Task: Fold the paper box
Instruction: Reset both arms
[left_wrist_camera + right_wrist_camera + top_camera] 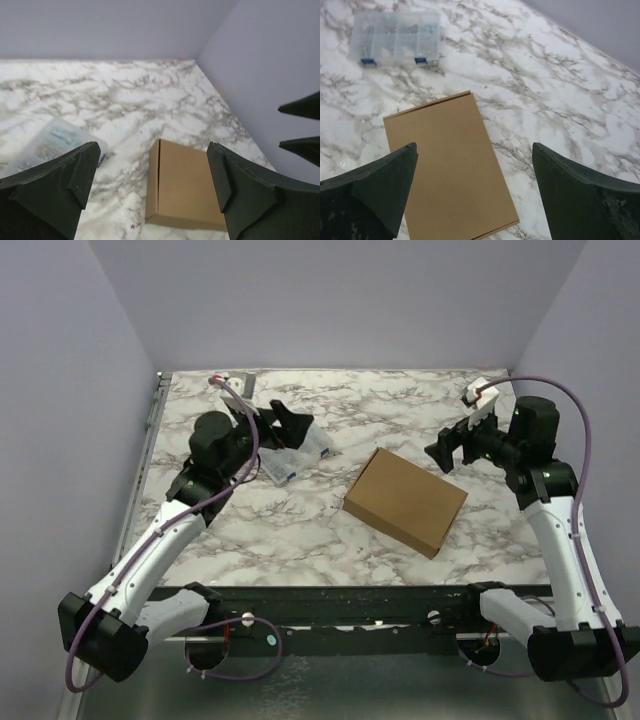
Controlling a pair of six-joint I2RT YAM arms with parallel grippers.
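The paper box (405, 499) is a shallow brown cardboard mailer, closed, lying flat on the marble table right of centre. It also shows in the left wrist view as the box (187, 183) and in the right wrist view as the box (447, 170). My left gripper (282, 423) hangs open above the table's left back area, well apart from the box. My right gripper (449, 450) is open too, raised just right of the box's far corner. Nothing sits between either pair of fingers. In its own wrist view the left gripper (152, 172) frames the box, as does the right gripper (475, 172).
A small clear plastic compartment case (293, 453) with blue latches lies left of the box, under my left gripper; it shows as the case (395, 37) in the right wrist view. Lilac walls close the back and both sides. A metal rail (150, 430) runs along the table's left edge.
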